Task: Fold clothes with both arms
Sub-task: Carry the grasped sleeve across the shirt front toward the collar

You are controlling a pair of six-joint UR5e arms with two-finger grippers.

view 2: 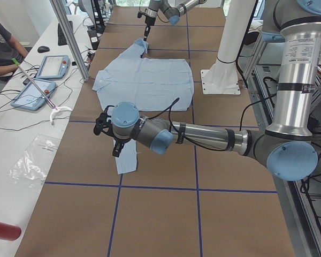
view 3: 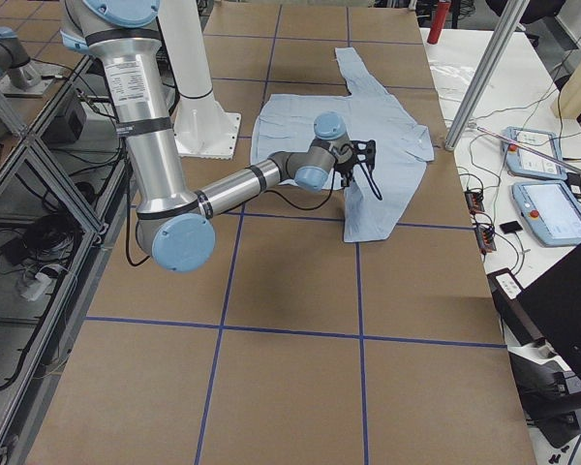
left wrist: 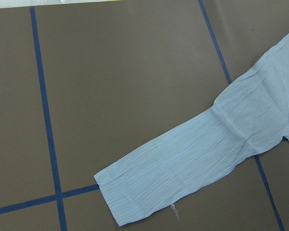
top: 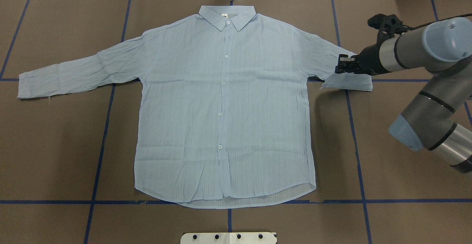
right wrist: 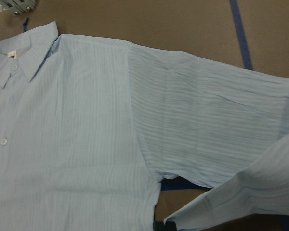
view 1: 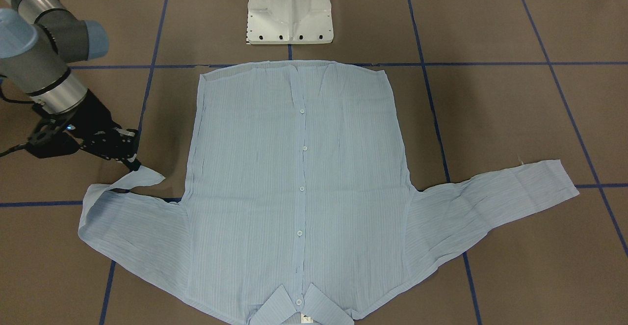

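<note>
The light-blue shirt (top: pixel 225 104) lies flat and buttoned, with its collar (top: pixel 226 15) at the far side. My right gripper (top: pixel 341 68) is shut on the cuff of one sleeve (top: pixel 348 83). It holds the cuff a little above the table, turned back toward the body, as the front view (view 1: pixel 133 164) also shows. The other sleeve (top: pixel 73 74) lies stretched out flat and crosses the left wrist view (left wrist: pixel 192 163). My left gripper (view 2: pixel 117 149) hangs above that cuff (view 2: pixel 127 160). It shows only in the left side view, so I cannot tell whether it is open or shut.
The white pedestal base (view 1: pixel 289 11) stands just behind the shirt's hem. Blue tape lines (top: pixel 107 126) cross the brown table. A side desk with tablets (view 2: pixel 43 80) and a seated person (view 2: pixel 0 43) runs along the table's far edge.
</note>
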